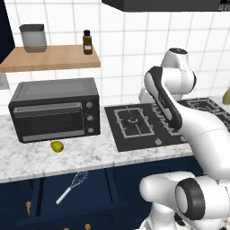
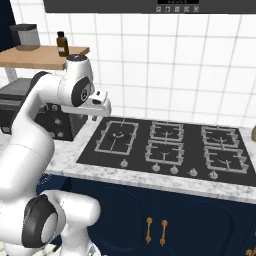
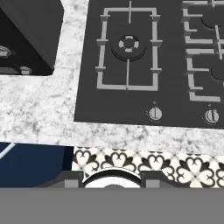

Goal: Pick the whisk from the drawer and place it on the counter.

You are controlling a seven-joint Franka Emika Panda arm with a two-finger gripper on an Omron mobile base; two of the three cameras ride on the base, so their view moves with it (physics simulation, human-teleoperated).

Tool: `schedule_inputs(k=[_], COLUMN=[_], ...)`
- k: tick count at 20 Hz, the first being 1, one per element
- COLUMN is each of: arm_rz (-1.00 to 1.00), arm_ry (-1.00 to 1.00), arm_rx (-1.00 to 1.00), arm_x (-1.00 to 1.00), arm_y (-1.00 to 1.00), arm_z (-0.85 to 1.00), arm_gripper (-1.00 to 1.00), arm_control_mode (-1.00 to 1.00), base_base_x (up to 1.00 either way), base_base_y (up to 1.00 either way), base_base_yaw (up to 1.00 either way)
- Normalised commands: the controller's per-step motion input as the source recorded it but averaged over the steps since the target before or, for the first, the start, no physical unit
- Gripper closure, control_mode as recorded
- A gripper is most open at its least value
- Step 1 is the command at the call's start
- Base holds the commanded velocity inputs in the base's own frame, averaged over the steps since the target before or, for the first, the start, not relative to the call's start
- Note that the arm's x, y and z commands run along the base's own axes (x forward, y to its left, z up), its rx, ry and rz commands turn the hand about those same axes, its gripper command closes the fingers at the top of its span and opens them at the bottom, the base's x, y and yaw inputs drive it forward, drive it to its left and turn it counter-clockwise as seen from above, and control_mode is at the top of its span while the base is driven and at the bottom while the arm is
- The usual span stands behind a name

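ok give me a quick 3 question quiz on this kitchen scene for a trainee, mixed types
1. True or false: the whisk lies in the open drawer below the counter.
2. Multiple choice: what sits on the counter just in front of the toaster oven? A) a small yellow-green fruit B) a dark bottle C) a grey canister
3. Fill in: the whisk's wire head points toward the ____ edge, its white handle away from it.

Key
1. True.
2. A: the fruit. The bottle and canister stand on the wooden shelf.
3. Counter.
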Motion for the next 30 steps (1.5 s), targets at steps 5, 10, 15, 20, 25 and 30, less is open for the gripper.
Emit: schedule_inputs(k=[5,10,15,20,25,30], arm_rz=[0.00,0.00,0.00,0.00,0.00,0.00], arm_ry=[-0.01,0.00,0.01,0.07,0.03,0.00], arm_rx=[0.00,0.00,0.00,0.00,0.02,0.00], arm_x=[-0.07,-0.31,-0.31,-0.50,-0.33,0.03], arm_y=[0.17,1.00,0.98,0.83,0.39,0.71], arm_z=[0.00,-0.09,-0.32,-0.82,-0.96,-0.74], arm_gripper=[-1.00,-1.00,-1.00,-1.00,-1.00,-1.00], arm_control_mode=[-1.00,-1.00,-1.00,-1.00,-1.00,-1.00], base_base_x=[0.00,0.00,0.00,0.00,0.00,0.00], base_base_y=[0.00,0.00,0.00,0.00,0.00,0.00], base_base_yaw=[0.00,0.00,0.00,0.00,0.00,0.00])
